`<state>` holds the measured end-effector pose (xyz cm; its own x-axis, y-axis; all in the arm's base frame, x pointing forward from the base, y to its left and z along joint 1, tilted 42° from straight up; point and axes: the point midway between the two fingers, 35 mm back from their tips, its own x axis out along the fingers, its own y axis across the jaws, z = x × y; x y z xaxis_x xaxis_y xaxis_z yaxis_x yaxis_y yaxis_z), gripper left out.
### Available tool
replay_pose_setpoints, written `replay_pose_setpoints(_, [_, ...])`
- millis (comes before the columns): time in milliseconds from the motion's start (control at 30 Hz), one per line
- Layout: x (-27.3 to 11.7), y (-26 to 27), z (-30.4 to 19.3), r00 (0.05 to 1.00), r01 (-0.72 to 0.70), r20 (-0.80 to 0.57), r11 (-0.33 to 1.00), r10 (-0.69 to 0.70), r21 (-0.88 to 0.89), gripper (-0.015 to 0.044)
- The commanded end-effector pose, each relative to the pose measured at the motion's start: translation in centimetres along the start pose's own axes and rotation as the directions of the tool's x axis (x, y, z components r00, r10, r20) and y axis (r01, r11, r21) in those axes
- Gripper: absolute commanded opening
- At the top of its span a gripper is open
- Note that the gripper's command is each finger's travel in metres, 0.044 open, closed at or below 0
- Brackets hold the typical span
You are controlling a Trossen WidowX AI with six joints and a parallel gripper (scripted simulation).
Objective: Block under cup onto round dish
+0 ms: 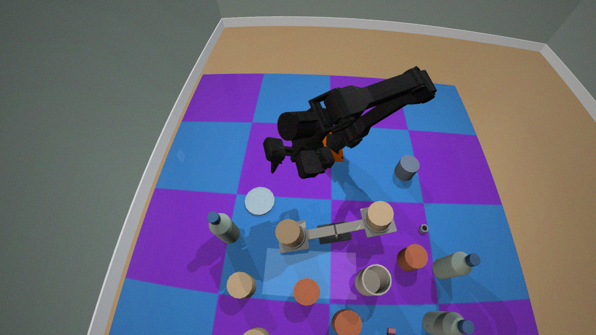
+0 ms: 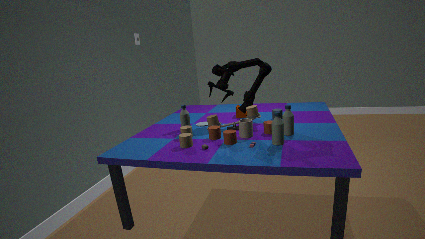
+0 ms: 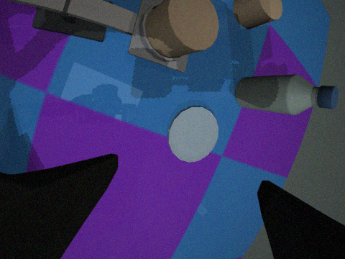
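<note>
The balance (image 1: 349, 227) (image 3: 108, 14) is tilted, its left end low and its right end high. A tan upturned cup (image 1: 289, 233) (image 2: 212, 120) (image 3: 190, 26) stands on the low left end. Its identical twin cup (image 1: 379, 215) (image 2: 252, 111) stands on the raised right end. No block shows at either cup; what is under them is hidden. The pale round dish (image 1: 259, 200) (image 2: 202, 123) (image 3: 193, 134) lies flat behind and left of the left cup, with nothing on it. My gripper (image 2: 215, 99) (image 3: 188, 175) is open and empty, high above the table, pointing down.
A bottle (image 1: 223, 227) (image 2: 184, 118) (image 3: 266, 94) stands left of the left cup. In front are a tan cylinder (image 1: 241, 284), orange cylinders (image 1: 306, 291) (image 1: 412, 257) and a grey open cup (image 1: 373, 279). A blue-grey cylinder (image 1: 406, 167) and more bottles (image 1: 452, 265) (image 2: 277, 130) stand to the right.
</note>
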<state>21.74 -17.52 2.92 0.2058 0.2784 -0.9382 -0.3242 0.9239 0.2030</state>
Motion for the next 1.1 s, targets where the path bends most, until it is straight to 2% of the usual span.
replay_pose_setpoints(0, [-1.1,1.3,0.5,0.993,-0.081,0.086,0.996,0.079,0.023,0.044])
replay_pose_setpoints(333, [-4.6,4.6,2.2,0.909,-0.295,0.334,0.951,0.251,0.088,0.044])
replay_pose_setpoints(667, [-9.4,6.3,4.2,0.747,-0.461,0.592,0.878,0.303,0.132,0.044])
replay_pose_setpoints(867, [-9.7,6.3,4.3,0.736,-0.471,0.605,0.872,0.303,0.136,0.044])
replay_pose_setpoints(1067, [-8.4,5.2,4.5,0.781,-0.51,0.524,0.83,0.338,0.224,0.044])
